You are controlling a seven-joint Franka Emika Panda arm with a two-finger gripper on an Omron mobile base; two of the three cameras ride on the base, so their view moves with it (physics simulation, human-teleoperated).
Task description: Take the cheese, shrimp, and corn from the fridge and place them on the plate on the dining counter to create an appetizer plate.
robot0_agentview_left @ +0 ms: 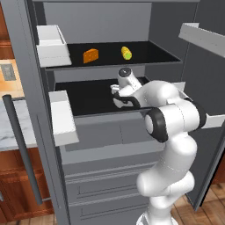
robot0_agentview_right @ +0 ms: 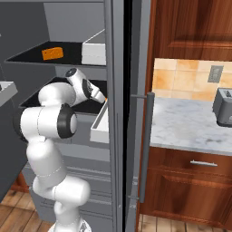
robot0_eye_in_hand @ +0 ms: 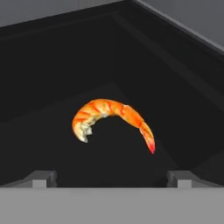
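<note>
On the lower fridge (robot0_agentview_left: pixel 30 66) shelf: shrimp (robot0_eye_in_hand: pixel 111 120) lies loose | end effector (robot0_eye_in_hand: pixel 111 180) spread wide, nothing held, facing it

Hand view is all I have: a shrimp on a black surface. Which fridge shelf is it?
Observer: The lower black shelf; the gripper reaches in over it, open.
Operator: Where are the other foods?
Observer: The cheese and corn lie apart on the upper shelf.
Operator: Is the shrimp held?
Observer: No, the shrimp lies ahead of the fingertips.
</note>
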